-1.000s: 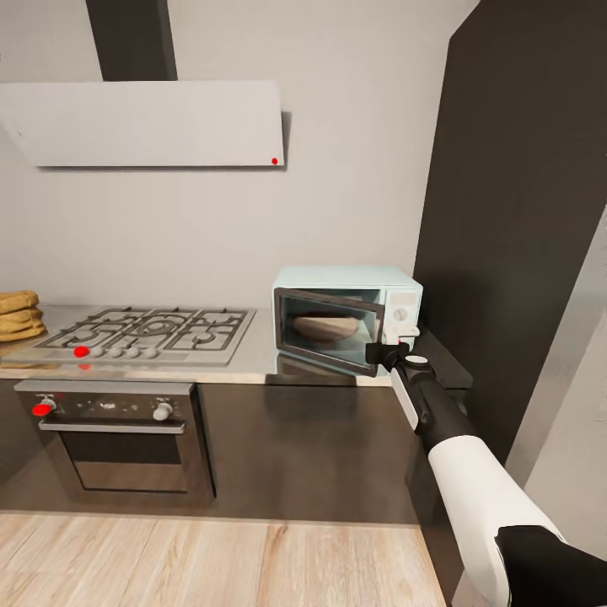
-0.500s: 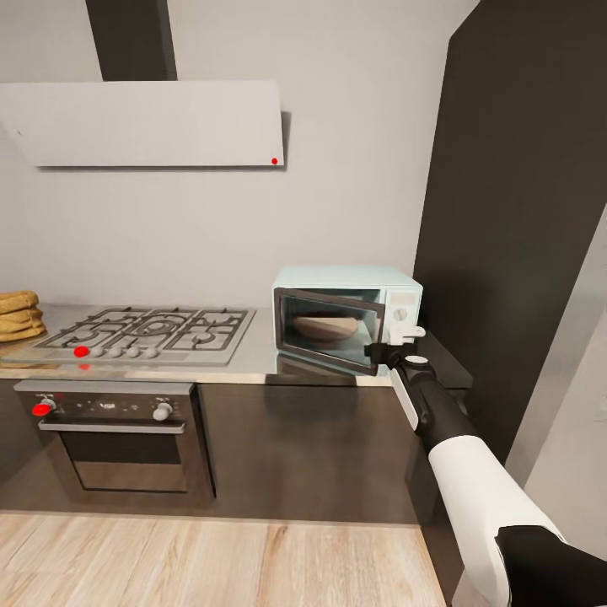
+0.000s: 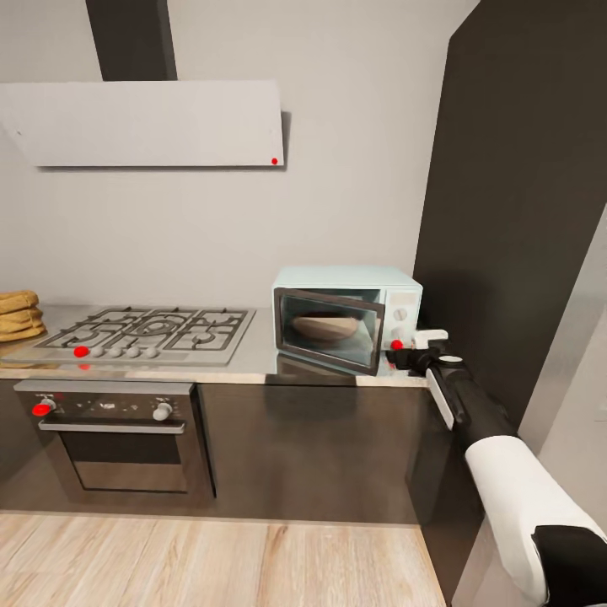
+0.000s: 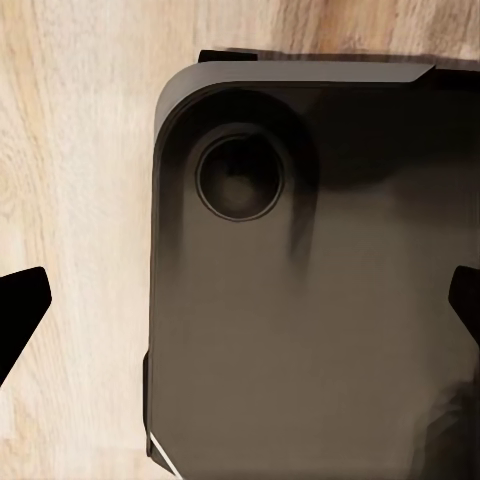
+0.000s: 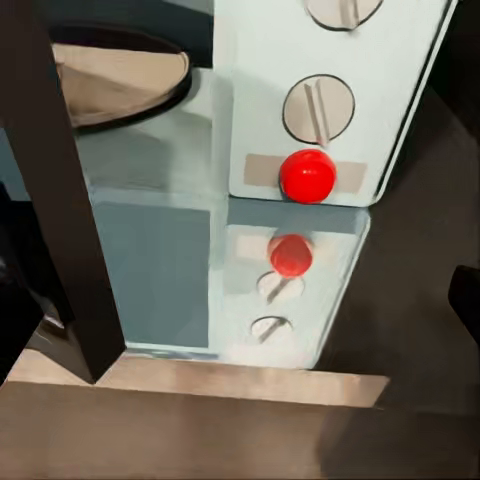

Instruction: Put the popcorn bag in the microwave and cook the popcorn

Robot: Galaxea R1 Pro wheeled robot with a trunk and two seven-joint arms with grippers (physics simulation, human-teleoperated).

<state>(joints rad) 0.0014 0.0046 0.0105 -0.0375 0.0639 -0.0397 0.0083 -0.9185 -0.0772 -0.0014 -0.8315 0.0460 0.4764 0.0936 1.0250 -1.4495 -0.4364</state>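
The pale blue microwave (image 3: 346, 314) stands on the grey countertop (image 3: 244, 367), its dark glass door (image 3: 330, 330) slightly ajar. Through the glass shows a tan rounded shape (image 3: 324, 327) that looks like the popcorn bag (image 5: 115, 75); no white popcorn can be made out. My right gripper (image 3: 400, 357) hovers open just in front of the white control panel's (image 5: 330, 100) lower corner, near the red dot (image 5: 307, 175), holding nothing. The wrist view has the dark door edge (image 5: 60, 200) beside the fingers. My left gripper (image 4: 240, 305) hangs open over my dark base (image 4: 300, 300) and the wood floor.
A gas hob (image 3: 147, 333) and a built-in oven (image 3: 118, 430) sit left of the microwave, under a pale hood (image 3: 143, 122). A stack of flat tan rounds (image 3: 18, 314) lies at the far left. A tall dark cabinet (image 3: 514, 211) walls in the right side.
My right arm has swung right, from the door's free edge to the front of the control panel. The door stays ajar at about the same angle.
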